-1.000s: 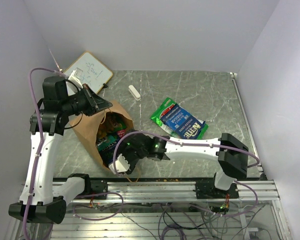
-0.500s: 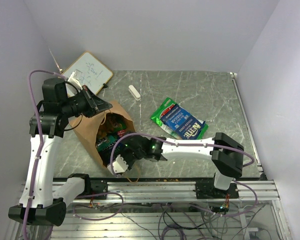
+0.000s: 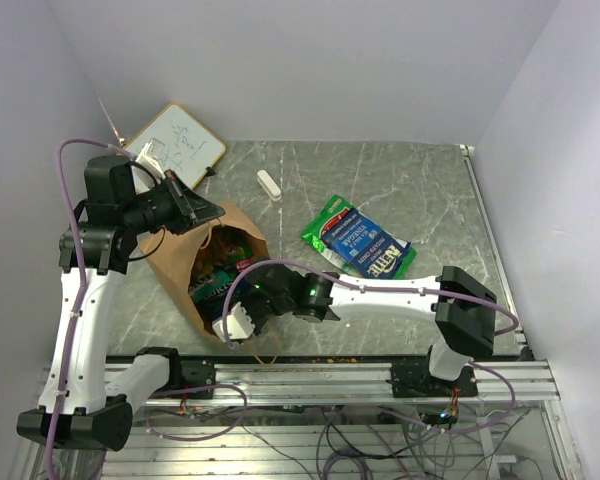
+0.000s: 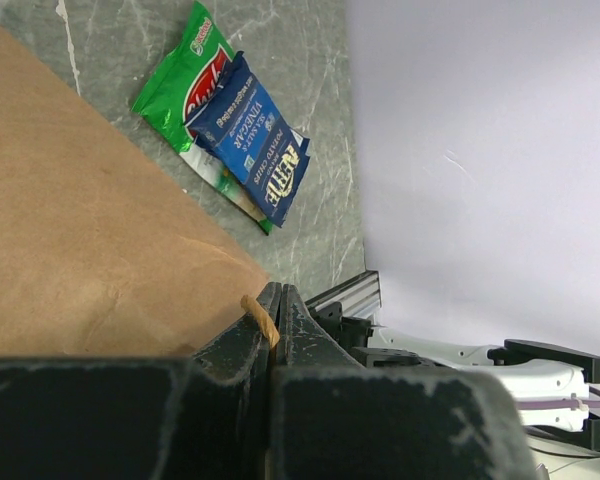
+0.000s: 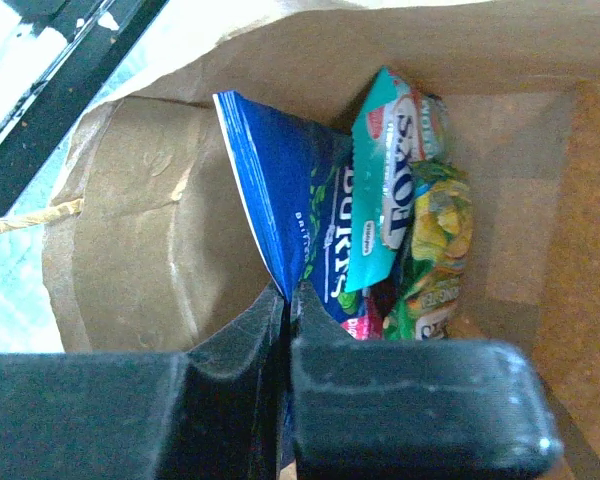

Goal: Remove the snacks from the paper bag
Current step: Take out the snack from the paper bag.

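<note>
The brown paper bag (image 3: 180,262) lies on its side with its mouth toward the right arm. My left gripper (image 3: 212,211) is shut on its twisted paper handle (image 4: 263,318), holding the top edge up. My right gripper (image 3: 234,322) is inside the mouth, shut on the lower edge of a dark blue snack packet (image 5: 280,190). Beside it in the bag are a teal packet (image 5: 392,165) and a yellow-green packet (image 5: 438,235). On the table to the right lie a green packet (image 3: 325,224) and a blue packet (image 3: 373,251), overlapping.
A wood-framed whiteboard (image 3: 178,142) leans at the back left. A small white block (image 3: 269,184) lies behind the bag. The aluminium rail (image 3: 330,376) runs along the near edge, and walls close in on the left, back and right.
My right gripper has closed on the dark blue packet's edge inside the bag, and its arm has shifted slightly. The left gripper has kept hold of the handle.
</note>
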`<state>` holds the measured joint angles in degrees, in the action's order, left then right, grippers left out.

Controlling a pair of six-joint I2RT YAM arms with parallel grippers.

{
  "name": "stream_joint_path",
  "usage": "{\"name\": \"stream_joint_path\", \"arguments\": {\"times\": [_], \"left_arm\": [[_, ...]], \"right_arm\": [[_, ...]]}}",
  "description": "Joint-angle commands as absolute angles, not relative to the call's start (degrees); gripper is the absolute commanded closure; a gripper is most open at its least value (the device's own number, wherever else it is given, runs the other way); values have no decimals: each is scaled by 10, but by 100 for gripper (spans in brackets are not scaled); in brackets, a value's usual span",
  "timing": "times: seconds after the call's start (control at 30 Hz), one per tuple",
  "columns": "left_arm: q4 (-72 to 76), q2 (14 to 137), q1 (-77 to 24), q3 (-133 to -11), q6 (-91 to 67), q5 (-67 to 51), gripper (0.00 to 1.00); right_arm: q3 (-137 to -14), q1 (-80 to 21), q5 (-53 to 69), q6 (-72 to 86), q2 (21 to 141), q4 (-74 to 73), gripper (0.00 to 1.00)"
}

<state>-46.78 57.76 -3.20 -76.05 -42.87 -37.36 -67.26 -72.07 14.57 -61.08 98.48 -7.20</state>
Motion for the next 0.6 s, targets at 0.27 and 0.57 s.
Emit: {"name": "stream_joint_path", "arguments": {"times": [0.27, 0.57], "left_arm": [[-463, 582, -31, -789, -422, -371, 93], [-449, 586, -31, -779, -426, -376, 93]], "right_arm": [[-698, -713, 124, -521, 891, -33, 100], [-686, -667, 209, -437, 787, -4, 100]]}}
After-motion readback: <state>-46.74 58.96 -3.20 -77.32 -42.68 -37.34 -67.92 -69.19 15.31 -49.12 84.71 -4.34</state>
